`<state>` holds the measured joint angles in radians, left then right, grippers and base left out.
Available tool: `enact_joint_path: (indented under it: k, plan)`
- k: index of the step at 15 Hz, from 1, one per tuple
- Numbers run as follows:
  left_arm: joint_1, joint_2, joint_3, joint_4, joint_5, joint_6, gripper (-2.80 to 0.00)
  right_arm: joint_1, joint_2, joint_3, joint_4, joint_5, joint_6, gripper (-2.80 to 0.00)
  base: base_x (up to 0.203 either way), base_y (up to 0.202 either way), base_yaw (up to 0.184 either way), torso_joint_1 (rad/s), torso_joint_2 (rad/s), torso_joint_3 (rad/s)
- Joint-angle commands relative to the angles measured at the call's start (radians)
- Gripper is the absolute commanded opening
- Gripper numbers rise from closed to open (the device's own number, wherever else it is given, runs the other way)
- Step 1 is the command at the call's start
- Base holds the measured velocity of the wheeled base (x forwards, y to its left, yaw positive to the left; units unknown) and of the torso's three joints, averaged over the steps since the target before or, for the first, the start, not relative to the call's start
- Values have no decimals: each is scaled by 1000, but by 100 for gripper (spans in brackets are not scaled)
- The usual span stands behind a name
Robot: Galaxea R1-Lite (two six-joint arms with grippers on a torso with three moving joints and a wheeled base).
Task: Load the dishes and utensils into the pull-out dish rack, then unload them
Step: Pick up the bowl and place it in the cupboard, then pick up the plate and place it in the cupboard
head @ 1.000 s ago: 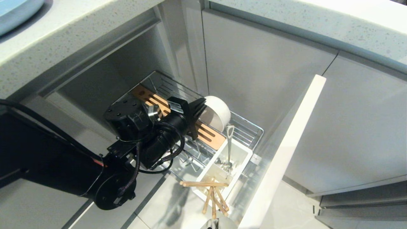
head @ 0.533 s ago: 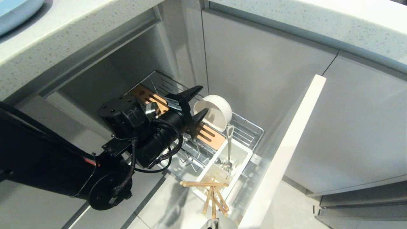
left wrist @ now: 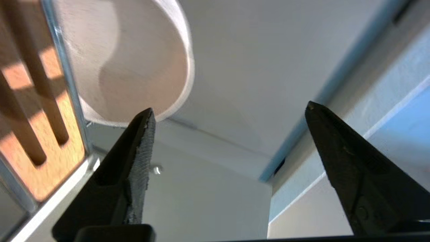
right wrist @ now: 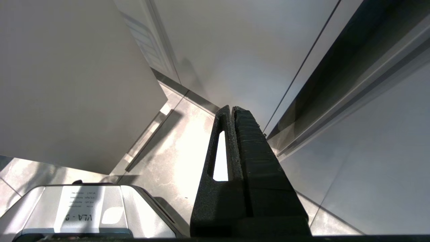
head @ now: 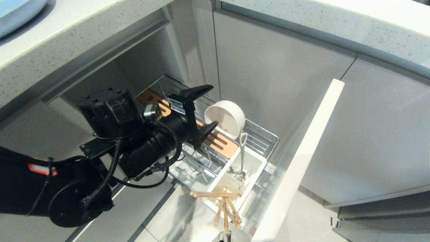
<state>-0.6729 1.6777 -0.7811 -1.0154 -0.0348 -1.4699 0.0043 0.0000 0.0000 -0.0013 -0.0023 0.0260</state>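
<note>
The cream-white bowl (head: 230, 118) stands on its edge in the pull-out dish rack (head: 265, 139), beside the slotted wooden strip (head: 220, 144), its hollow turned toward my left gripper (head: 212, 106). That gripper is open and holds nothing; one fingertip (left wrist: 146, 117) is close to the bowl's rim (left wrist: 134, 60). The silver spoon (head: 242, 153) stands in the white caddy (head: 253, 164). The wooden chopsticks (head: 225, 205) lie across the caddy's near end. The light-blue plate (head: 16, 10) lies on the counter at upper left. My right gripper (right wrist: 231, 108) is shut and empty over the floor.
The rack's pale front panel (head: 302, 158) juts out on the right of the rack. Grey cabinet doors (head: 275, 77) stand behind, under the speckled countertop (head: 336, 23). The robot's base (right wrist: 84, 208) shows below the right gripper.
My left gripper has opened and let go of the bowl's rim, then drawn back up and to the left. The bowl has stayed in the rack.
</note>
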Motion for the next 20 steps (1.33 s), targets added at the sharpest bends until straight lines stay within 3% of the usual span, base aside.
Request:
enact_joint_path:
  k: [1,5,10,11,16,20]
  plan:
    - [-8,-66,0,34,-2,43,0,0,0,1,0,0,0,-280,0,0,0,0,0,0]
    - [-44,-122,-4,171,-30,138,0,0,0,0,0,0,0,-280,0,0,0,0,0,0]
    - [-77,-193,-7,184,-25,187,0,0,0,1,1,1,0,-280,0,0,0,0,0,0]
    - [-78,-203,-7,185,-29,198,-280,0,0,2,0,-1,0,-280,0,0,0,0,0,0]
    - [-103,-268,-23,185,-28,214,-280,0,0,1,0,-1,0,-280,0,0,0,0,0,0]
    - [-138,-292,-50,213,-28,457,-280,0,0,2,0,1,0,-280,0,0,0,0,0,0]
